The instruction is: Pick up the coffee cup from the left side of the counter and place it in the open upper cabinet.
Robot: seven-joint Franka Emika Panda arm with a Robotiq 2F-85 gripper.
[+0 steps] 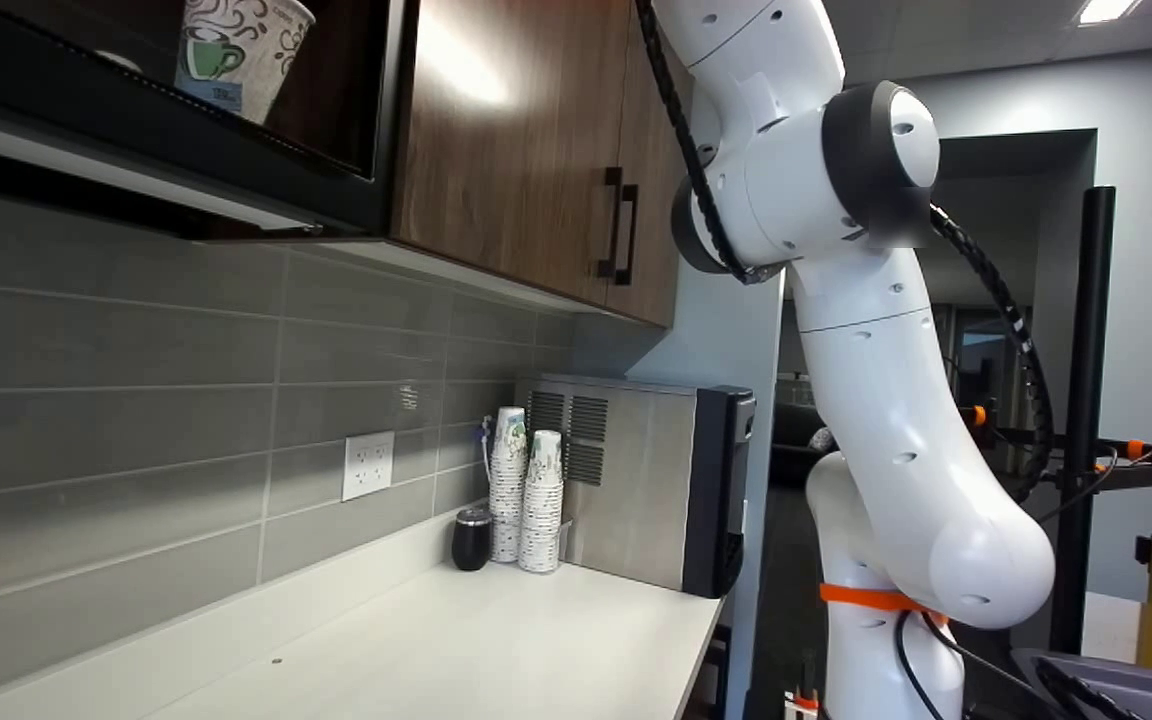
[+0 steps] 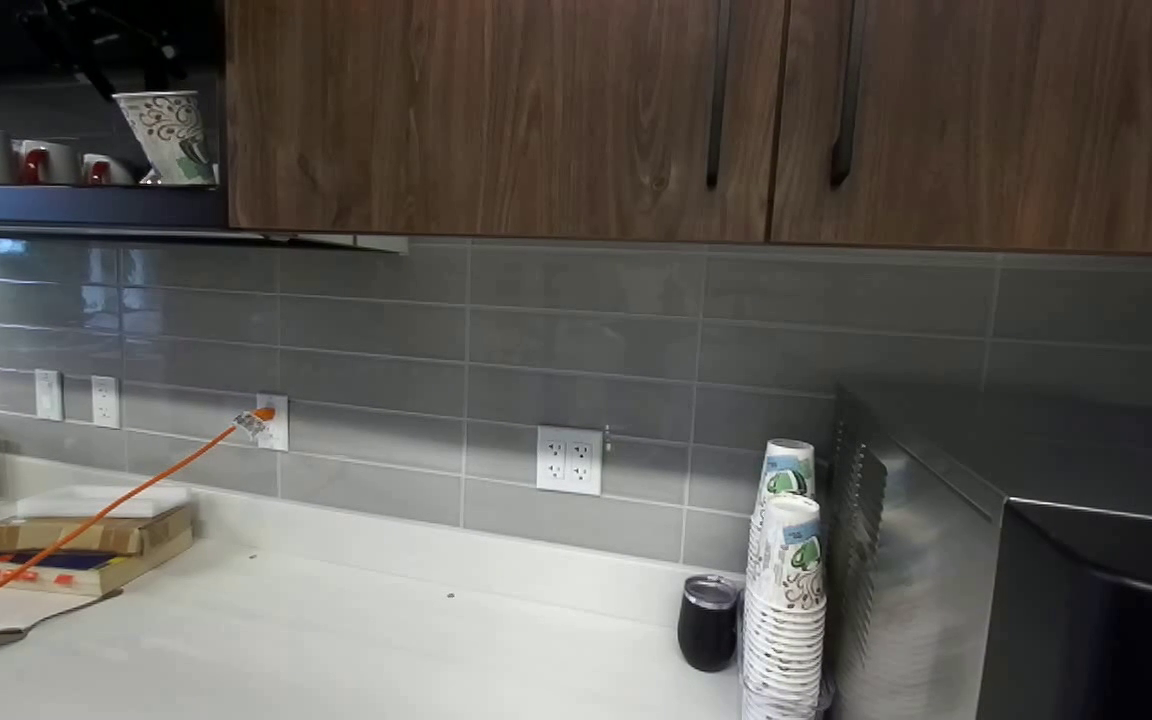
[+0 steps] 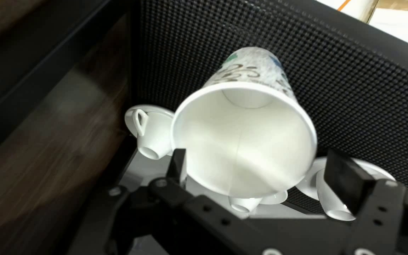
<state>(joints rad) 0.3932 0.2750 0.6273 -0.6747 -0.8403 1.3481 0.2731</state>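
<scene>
Coffee cup (image 1: 241,60) rests in the open cupboard (image 2: 86,207), seemingly tilted, left of the closed doors (image 2: 506,120). My tool (image 3: 260,168) is spread apart around the rim in the wrist view. I judge this the release; backing off without tipping it comes next.

I can read no text with certainty in my feeds. On the coffee cup (image 1: 254,52), in an exterior view, I locate a light blue panel (image 1: 211,92) low on the side; it carries pale marks too small to resolve. Above the panel sits a green cup emblem (image 1: 208,58). On the top cup (image 2: 792,575) of each of the two paper cup stacks (image 2: 784,640), I identify blue and green print, wording illegible. On the orange cord (image 2: 136,491), beside the plug (image 2: 264,413), I note a white tag (image 2: 251,425) with undecipherable marks.
</scene>
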